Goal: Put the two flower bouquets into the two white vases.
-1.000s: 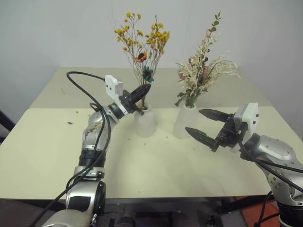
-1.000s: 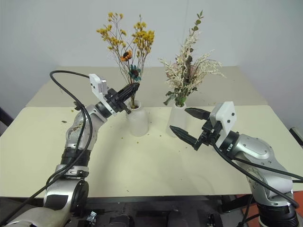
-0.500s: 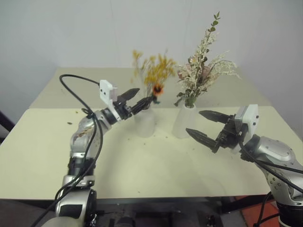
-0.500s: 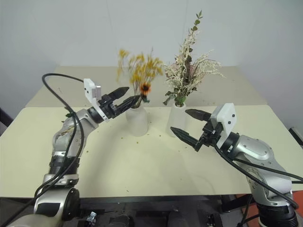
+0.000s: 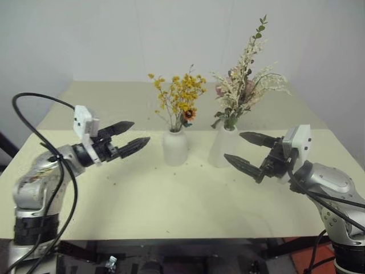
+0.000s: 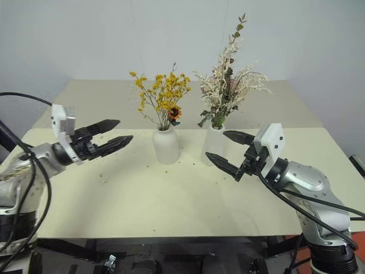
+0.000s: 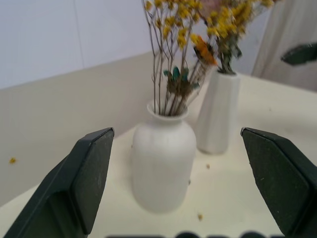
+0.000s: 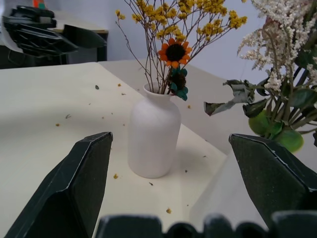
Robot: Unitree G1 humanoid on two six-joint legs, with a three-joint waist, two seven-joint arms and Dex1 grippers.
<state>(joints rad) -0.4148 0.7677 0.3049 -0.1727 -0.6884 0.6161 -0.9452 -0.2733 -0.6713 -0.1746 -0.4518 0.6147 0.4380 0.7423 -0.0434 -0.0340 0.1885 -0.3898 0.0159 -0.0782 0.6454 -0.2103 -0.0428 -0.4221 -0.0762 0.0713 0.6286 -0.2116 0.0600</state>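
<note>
1. Plain white wall is backing two cream tables; you are working over the near table point(image 5: 171, 200), which is carrying scattered dried crumbs.
2. You are seeing the yellow-orange bouquet point(image 5: 179, 103) standing stems-down in the rounded vase point(image 5: 175, 147), and the cream-pink bouquet point(image 5: 245, 85) standing in the taller cone vase point(image 5: 222, 145) just beside it on the right.
3. Your left end effector point(image 5: 125, 138) is hanging wide open and empty, out to the left and well apart from the rounded vase. A second ago it was pinched shut on the yellow stems at that vase's mouth, so it has let go and pulled back to the left.
4. Yellow blooms are sitting lower now than a second ago, and were blurred half a second back; judging by that, the bunch dropped deeper into the vase once released.
5. Your right end effector point(image 5: 250, 149) is holding wide open with nothing in it, just in front of the cone vase, in the same spot as a second ago.
6. Both bouquets are now sitting in vases and neither end effector is gripping anything, so the task is looking finished; nothing is leaning enough to suggest tipping.
</note>
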